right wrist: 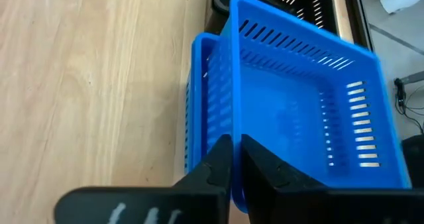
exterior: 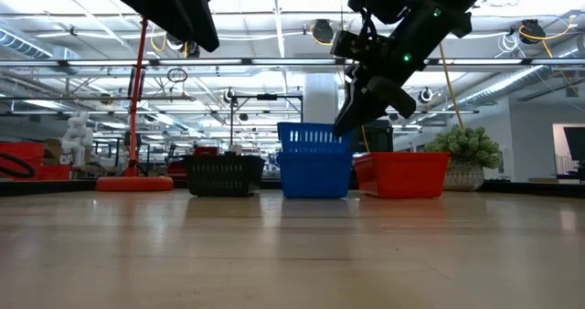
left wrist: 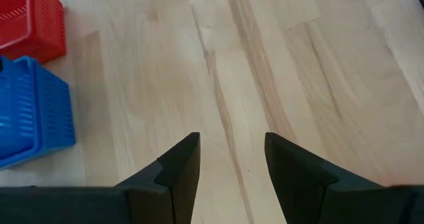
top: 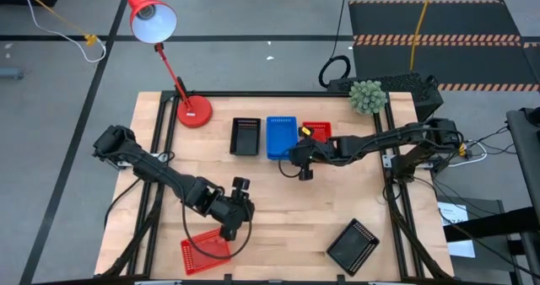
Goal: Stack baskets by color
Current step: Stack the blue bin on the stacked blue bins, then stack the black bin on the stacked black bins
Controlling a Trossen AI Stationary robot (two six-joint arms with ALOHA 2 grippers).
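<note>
The right tool [top: 302, 172] hangs just in front of the blue baskets [top: 281, 137], at their near rim. Its fingers [right wrist: 218, 168] are pinched on the near wall of the upper blue basket [right wrist: 305, 111], which sits tilted in another blue one below it.

That stack stands in a row at the far side of the tabletop [top: 287, 209], between a black basket [top: 245, 136] and a red basket [top: 315, 131]; each has its long axis running away from the front edge.

The left tool [top: 228, 231] is over the near left of the tabletop, clear of the far edge of a second red basket [top: 205, 253]. Its fingers [left wrist: 179, 174] stand apart with only bare wood between them.

A second black basket [top: 353, 246] lies at the near right, turned diagonally, well apart from both tools.

The low view shows the blue stack [exterior: 314, 160] rising higher than its neighbours, which the high view hides. Only the right wrist view shows the upper basket's tilt. A red lamp [top: 169, 49] stands at the far left corner.
</note>
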